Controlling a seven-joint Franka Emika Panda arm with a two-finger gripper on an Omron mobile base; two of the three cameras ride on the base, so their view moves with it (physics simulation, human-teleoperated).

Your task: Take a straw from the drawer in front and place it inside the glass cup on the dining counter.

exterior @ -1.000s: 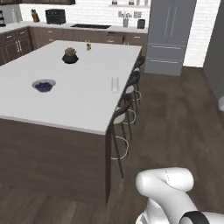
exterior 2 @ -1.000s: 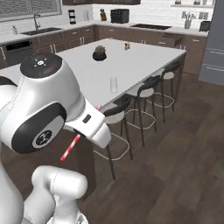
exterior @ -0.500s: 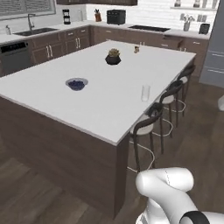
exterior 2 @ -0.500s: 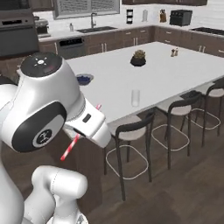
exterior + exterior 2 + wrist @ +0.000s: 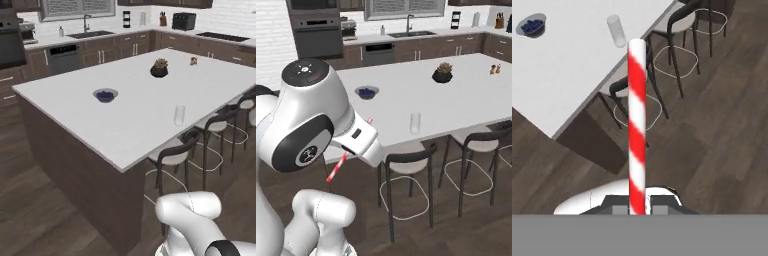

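Straw [image 5: 637, 125], striped red and white, stands clamped partway along in the pincer [image 5: 637, 207], which is closed on it; most of its length sticks out past the tips, presumably so the free end can go into the cup first. In the right base view the straw [image 5: 338, 166] slants down from the hand, low beside the robot and off the table altogether. The cup [image 5: 179, 115] stands upright and alone near the table's [image 5: 75, 115] right edge, just above the chairs [image 5: 172, 157], which should make it easy to reach from this side. Farther left on the table sits a small bowl [image 5: 105, 94] with blue contents, and at the far side a dark potted plant [image 5: 159, 68]; both are well apart from the cup. My judgement: the carry is under way, and the drop into the cup is not yet done.
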